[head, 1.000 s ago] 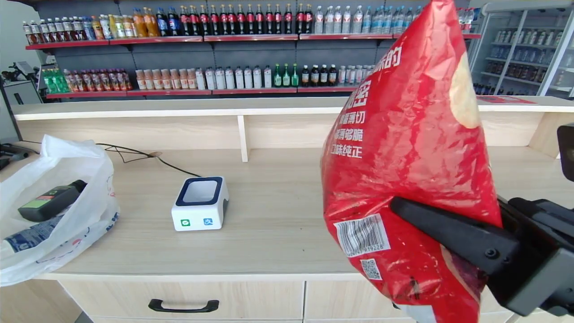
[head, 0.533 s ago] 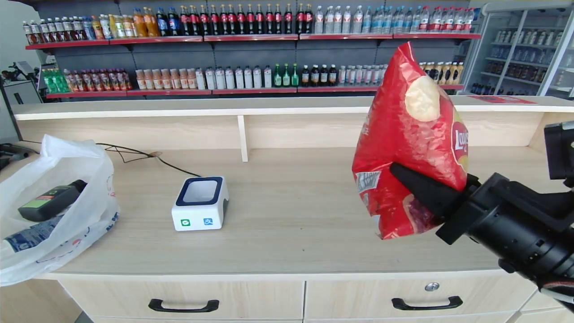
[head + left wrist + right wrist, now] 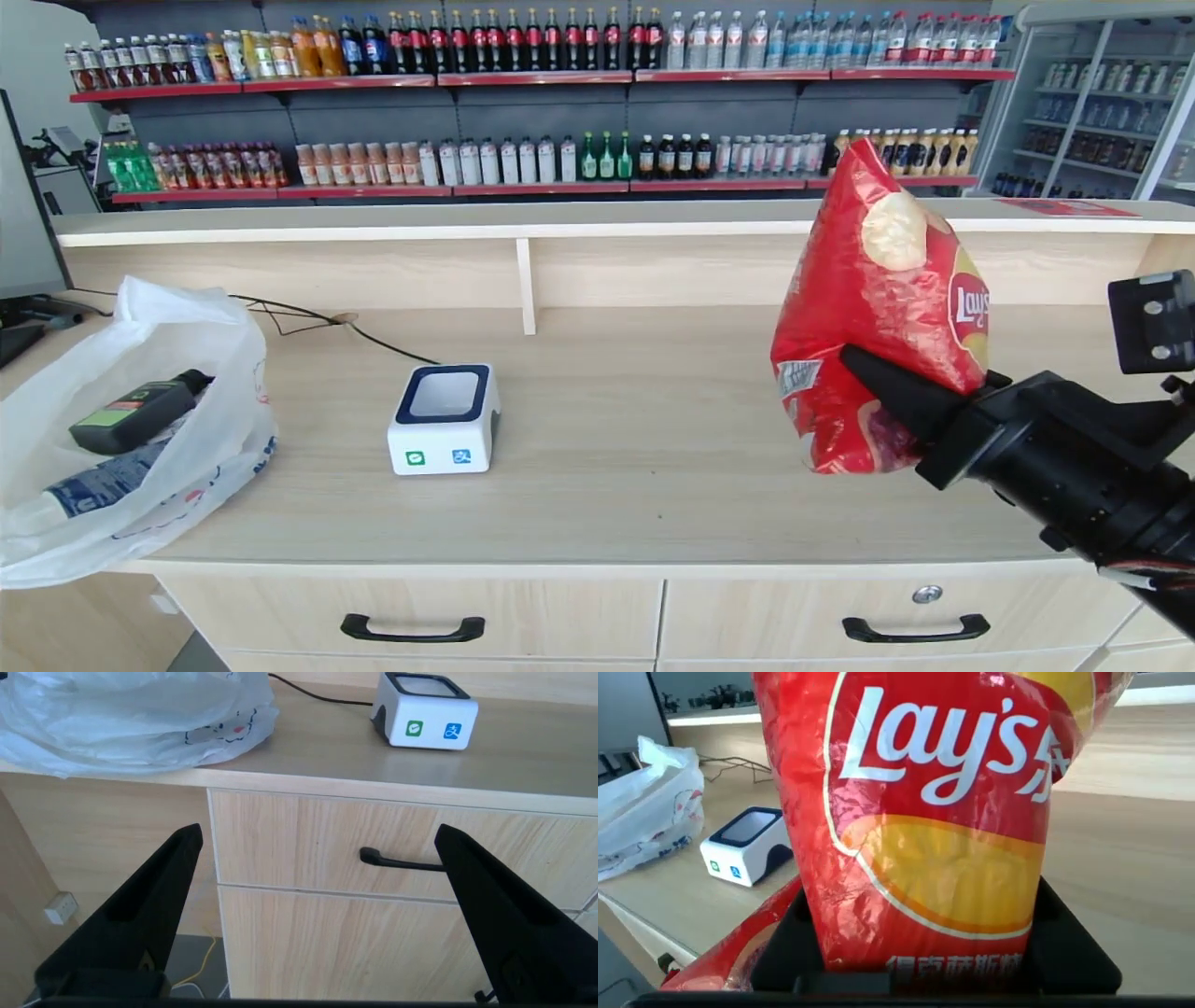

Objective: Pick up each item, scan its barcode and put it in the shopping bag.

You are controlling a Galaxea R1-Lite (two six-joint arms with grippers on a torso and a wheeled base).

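One red chip bag, one white scanner, one shopping bag, one dark bottle, two drawer handles.

chip bag top in frame, barcode unreadable

Chip bag bears a barcode label; scanner shows green icon and blue icon.

So the chip bag on the right is shiny, crinkly red foil-type plastic. At the left edge the shopping bag is thin, wrinkled, see-through white plastic. The counter looks like pale matt wood grain, the scanner mid-frame is smooth white plastic with a glossy top window, and the right gripper is matt black plastic.
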